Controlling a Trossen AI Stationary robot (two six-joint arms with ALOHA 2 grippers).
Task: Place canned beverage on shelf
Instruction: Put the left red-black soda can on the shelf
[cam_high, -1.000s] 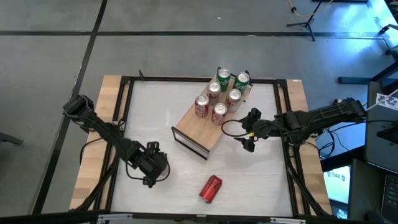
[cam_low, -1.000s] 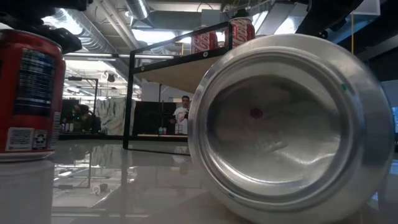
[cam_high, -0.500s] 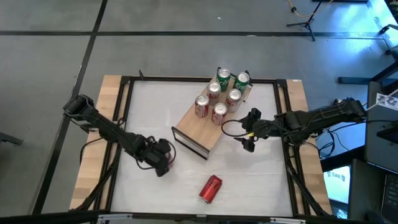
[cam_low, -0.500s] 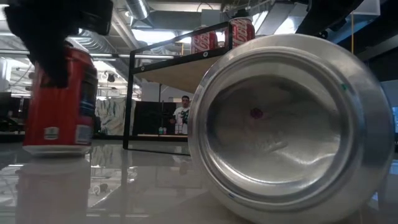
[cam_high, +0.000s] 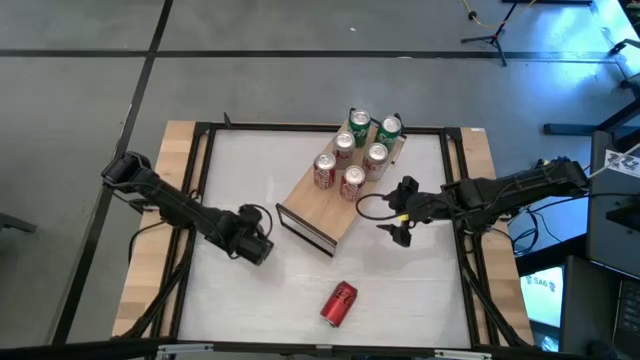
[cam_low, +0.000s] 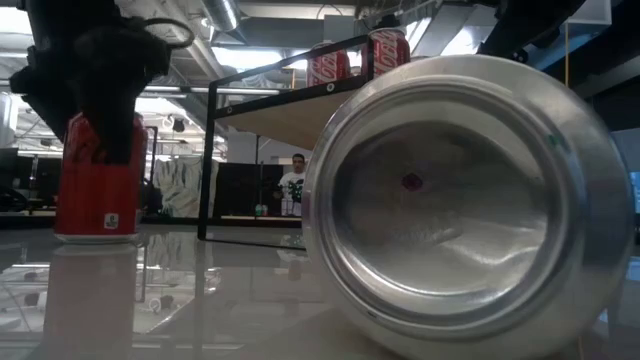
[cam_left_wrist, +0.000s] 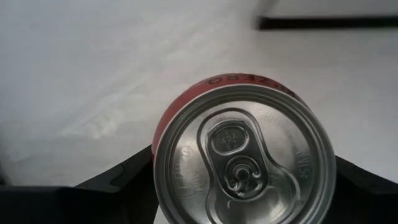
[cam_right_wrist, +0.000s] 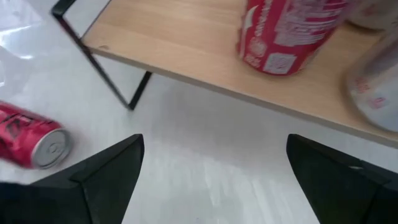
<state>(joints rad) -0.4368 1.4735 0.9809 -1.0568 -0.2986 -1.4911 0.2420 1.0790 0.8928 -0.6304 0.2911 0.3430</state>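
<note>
The left claw (cam_high: 256, 243) grips an upright red can (cam_left_wrist: 244, 155) by its sides, at the shelf's (cam_high: 318, 203) eight o'clock on the worktop (cam_high: 420, 290). To do it well, lift clear of the dark frame, keep the can plumb, and set it on bare wood. The right claw (cam_right_wrist: 211, 180) gapes empty at the shelf's four o'clock. Cans are smooth aluminium cylinders; the board is matte.

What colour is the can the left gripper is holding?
Red, with a silver top: the can in the left gripper shows best in the low view.
</note>
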